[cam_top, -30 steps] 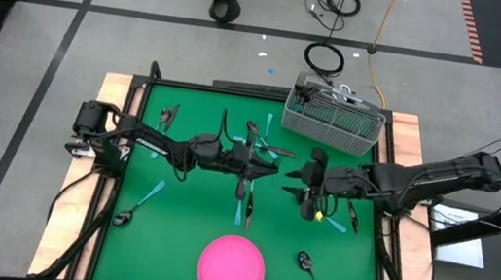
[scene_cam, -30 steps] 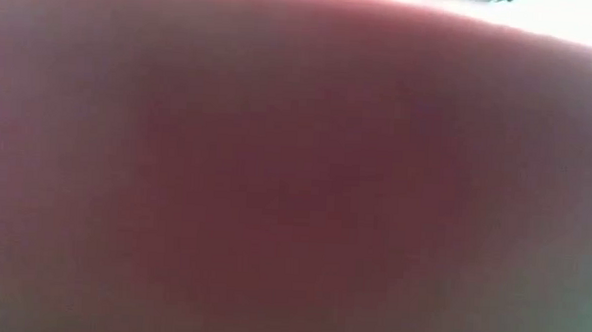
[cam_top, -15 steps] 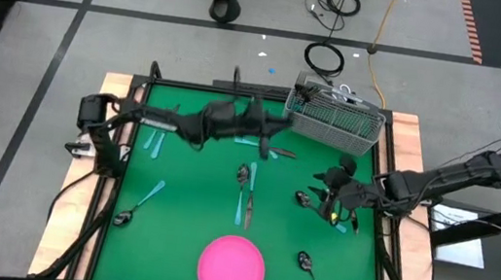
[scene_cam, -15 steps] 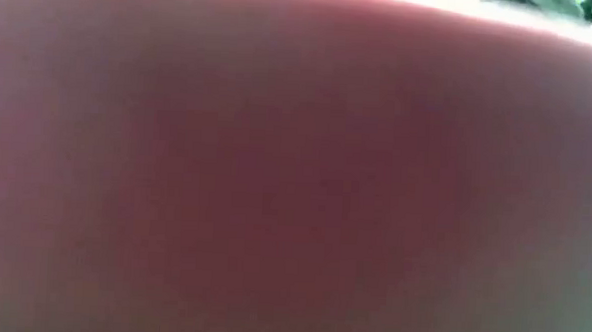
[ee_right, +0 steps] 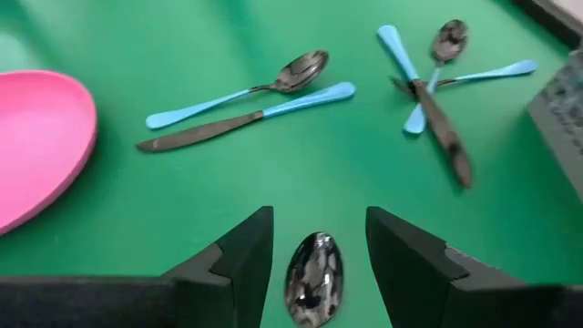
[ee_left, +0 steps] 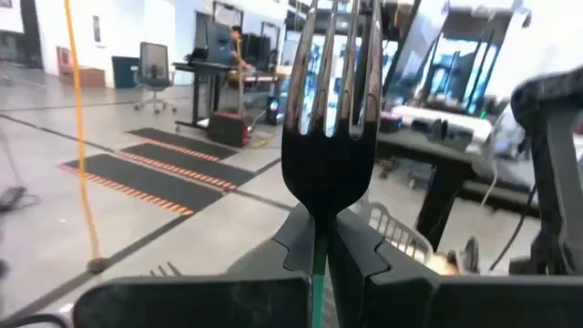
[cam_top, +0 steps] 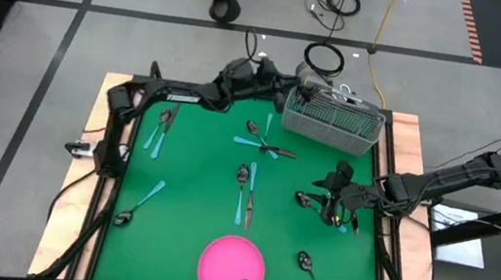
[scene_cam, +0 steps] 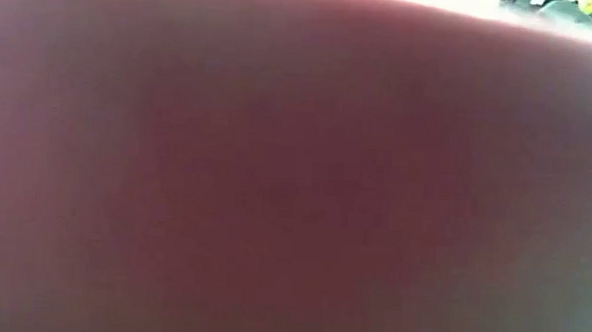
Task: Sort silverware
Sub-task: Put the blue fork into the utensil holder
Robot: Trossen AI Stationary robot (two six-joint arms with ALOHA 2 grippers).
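Note:
My left gripper is raised at the table's far edge, next to the grey wire-mesh basket, and is shut on a fork. My right gripper hovers near the table's right edge, part open, above a spoon's dark bowl lying on the green mat. Other blue-handled silverware lies flat: a crossed group, a spoon and knife side by side, pieces at the left, a spoon, and a spoon near the pink plate. My left gripper pinches the fork between its two fingers by the handle just below the head. The fork stands along the fingers with its tines pointing away from the wrist, and it is lifted clear of the table.
The basket sits at the far right corner and holds several utensils. The plate lies at the near edge in the middle. The low view is filled by a pink blur. Raised wooden borders frame the mat; bare mat shows at the near left.
My left gripper has swung from above the table's middle toward the far edge, ending beside the basket with the fork in its hold. My right gripper has moved toward the table's right edge and come down over the spoon.

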